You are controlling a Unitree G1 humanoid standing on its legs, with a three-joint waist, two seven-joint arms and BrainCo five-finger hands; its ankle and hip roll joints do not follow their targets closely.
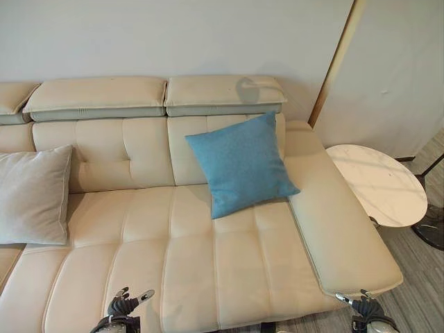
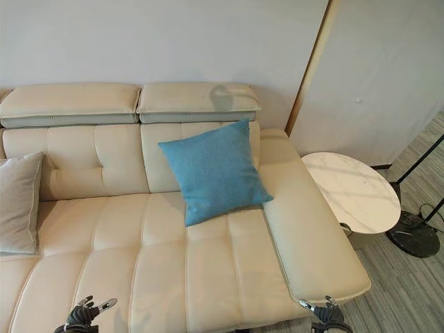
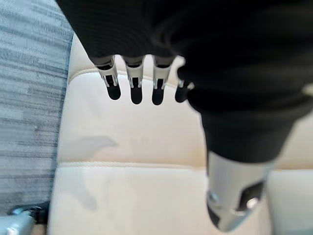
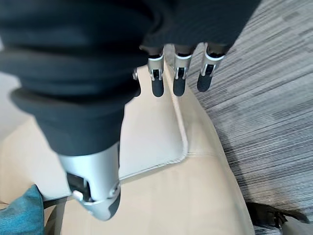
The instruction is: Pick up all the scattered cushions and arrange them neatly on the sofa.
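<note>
My left hand sits nearest the camera at 7 o'clock over the seat's front edge, fingers relaxed and spread, holding nothing. My right hand is at 5 o'clock, just off the front corner of the armrest, fingers loose and straight, also empty; the right wrist view shows them hanging over the armrest edge and the grey floor.

Task things: the blue cushion leans tilted against the backrest at about 12 o'clock from centre, one corner down on the seat, just beside the armrest. The grey cushion stands at 9 o'clock against the backrest, cut off by the frame edge. Both are already on the sofa.

Step, as I judge it: between picks, nothing in hand. Either I am near done or more cushions lie out of frame. Next move probably calls for turning the head to scan the floor, or reaching in to square up the blue cushion, which sits crooked.

Outward: a round white side table at 3 o'clock, beside the armrest, and a dark lamp base on the floor past it.

Hard to tell: the sofa's far left end and the floor in front are cut off, so I can't say whether any cushion is left down there.
</note>
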